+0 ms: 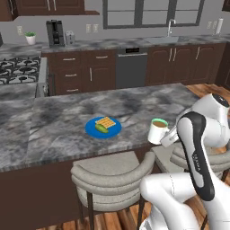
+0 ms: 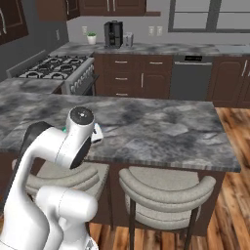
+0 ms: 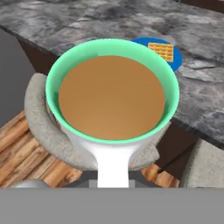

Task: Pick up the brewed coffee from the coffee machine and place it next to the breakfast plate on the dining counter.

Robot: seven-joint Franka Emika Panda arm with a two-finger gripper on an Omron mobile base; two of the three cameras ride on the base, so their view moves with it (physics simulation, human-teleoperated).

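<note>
A: Going left to right, what is sitting where?

B: The coffee machine (image 1: 55,33) is standing upright on the left part of the back tabletop (image 1: 134,43), to the right of the potted plant. The plate (image 1: 103,127) is lying flat on the island tabletop (image 1: 54,121) near its front edge, with a waffle (image 1: 106,122) on it.

A: And the mug?

B: The mug (image 1: 157,130) is hanging in the air to the right of the plate, near the island's front edge and above a stool (image 1: 112,173). It is standing upright, its long axis running vertical and its green rim facing up, with brown liquid level inside.

A: Which way is the handle pointing?

B: In the hand view the handle (image 3: 113,164) is pointing back toward the camera, away from the plate (image 3: 164,52).

A: Are the fingers (image 1: 167,136) holding it?

B: They are hidden behind the mug and the arm, so I cannot tell how wide they are standing.
</note>
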